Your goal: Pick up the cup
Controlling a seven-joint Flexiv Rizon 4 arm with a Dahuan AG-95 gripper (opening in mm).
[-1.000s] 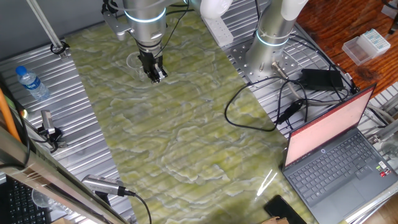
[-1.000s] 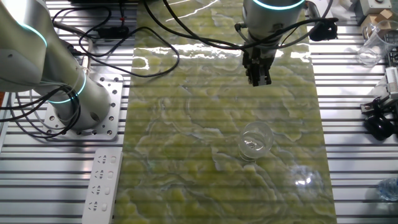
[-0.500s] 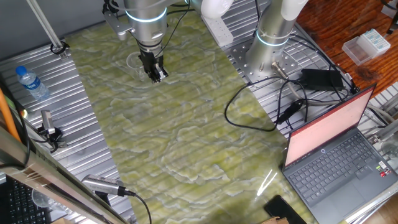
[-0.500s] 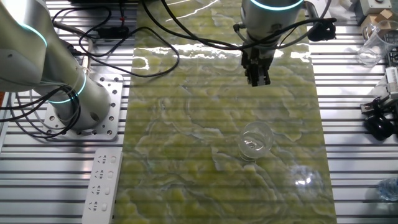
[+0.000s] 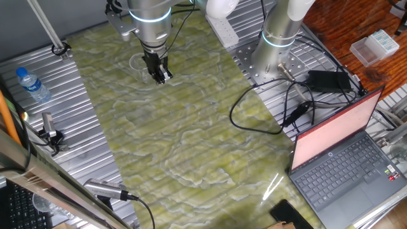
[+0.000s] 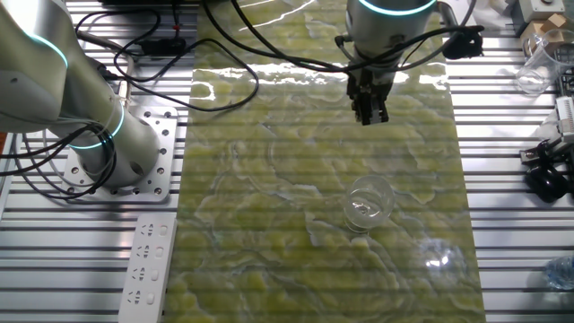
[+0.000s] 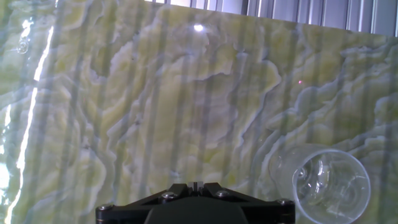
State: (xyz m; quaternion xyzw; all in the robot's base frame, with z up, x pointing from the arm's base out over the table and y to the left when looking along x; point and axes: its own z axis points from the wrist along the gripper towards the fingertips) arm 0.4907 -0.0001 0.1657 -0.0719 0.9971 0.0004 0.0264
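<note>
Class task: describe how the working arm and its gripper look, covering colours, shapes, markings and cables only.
The arm is a silver-grey cylinder ringed by a glowing cyan band. Black cables trail beside it. Its gripper is small, black and blocky, with two short narrow fingers. In the hand view, only a black housing edge with screws shows.

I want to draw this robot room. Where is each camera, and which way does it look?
One fixed view: high up on the laptop side, looking down at the mat; arm and end effector show.
The other fixed view: high on the opposite side, looking down; end effector and cup show.
Hand view: on the hand, looking down; only its black base shows.
Shared: the cup.
</note>
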